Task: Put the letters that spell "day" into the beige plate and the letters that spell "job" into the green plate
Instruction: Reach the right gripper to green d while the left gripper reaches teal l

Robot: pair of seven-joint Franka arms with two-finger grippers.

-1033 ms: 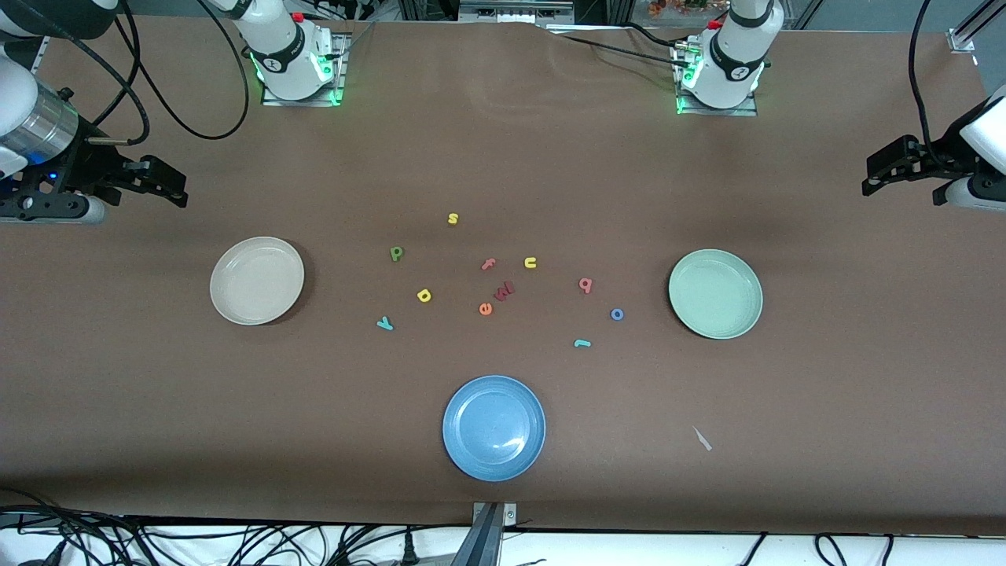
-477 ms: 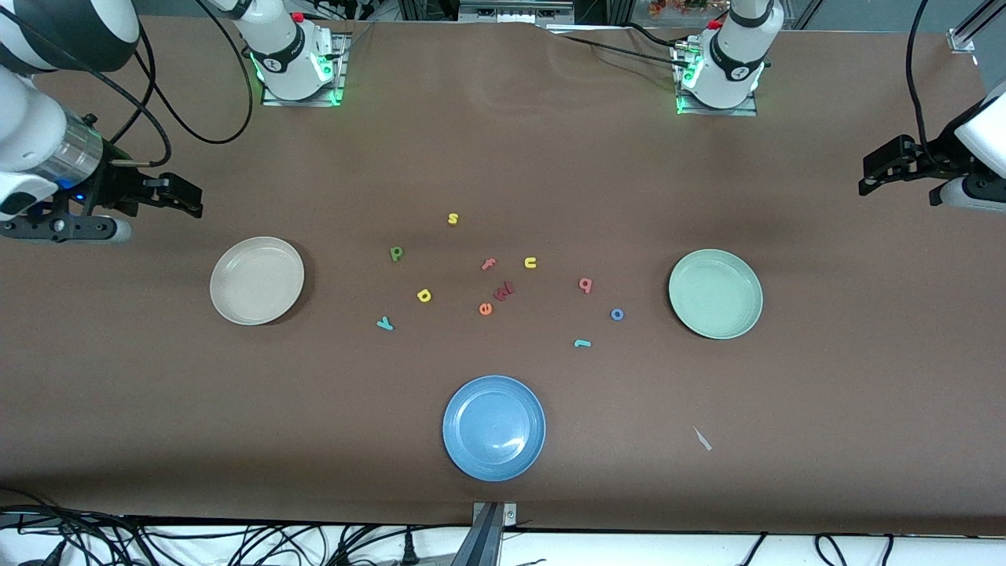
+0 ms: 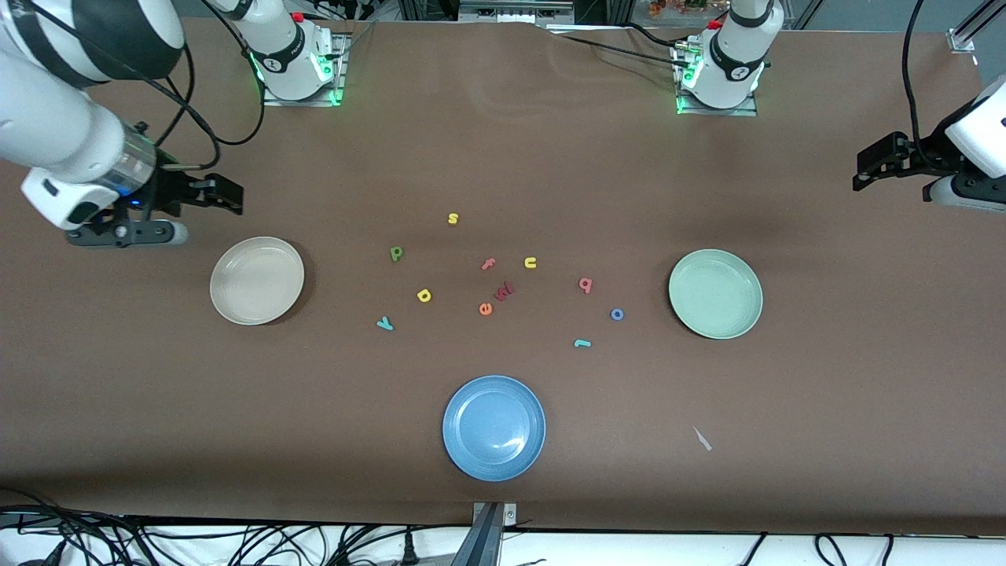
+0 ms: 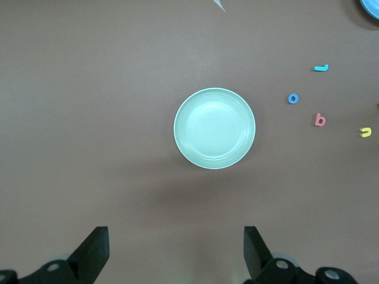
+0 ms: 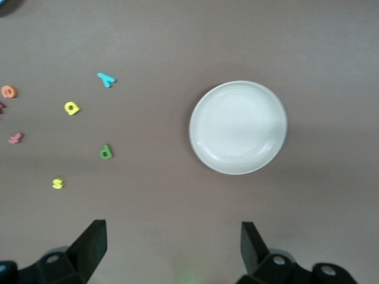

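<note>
The beige plate (image 3: pixel 257 281) (image 5: pixel 238 127) and the green plate (image 3: pixel 715 293) (image 4: pixel 214 128) both lie empty. Between them, flat on the table, are the green d (image 3: pixel 396 253) (image 5: pixel 105 151), yellow a (image 3: pixel 424 295) (image 5: pixel 71 107) and teal y (image 3: pixel 384 323) (image 5: pixel 106 78). Closer to the green plate lie the pink b (image 3: pixel 585 284) (image 4: pixel 320 120), blue o (image 3: pixel 617 314) (image 4: pixel 293 98) and teal j (image 3: pixel 581 343) (image 4: pixel 321 67). My right gripper (image 3: pixel 226 195) (image 5: pixel 173 245) hangs open over bare table beside the beige plate. My left gripper (image 3: pixel 864 169) (image 4: pixel 175 248) hangs open over bare table off the green plate.
A blue plate (image 3: pixel 493 428) sits empty near the front edge. Other letters lie among the task's: yellow s (image 3: pixel 453 218), yellow u (image 3: pixel 530 262), pink f (image 3: pixel 488 264), orange e (image 3: pixel 486 309) and a dark red one (image 3: pixel 504 291). A pale scrap (image 3: pixel 702 439) lies on the table.
My right arm has swung in from the table's end toward the beige plate. My left gripper has crept slightly inward. Letters and plates have not moved.
</note>
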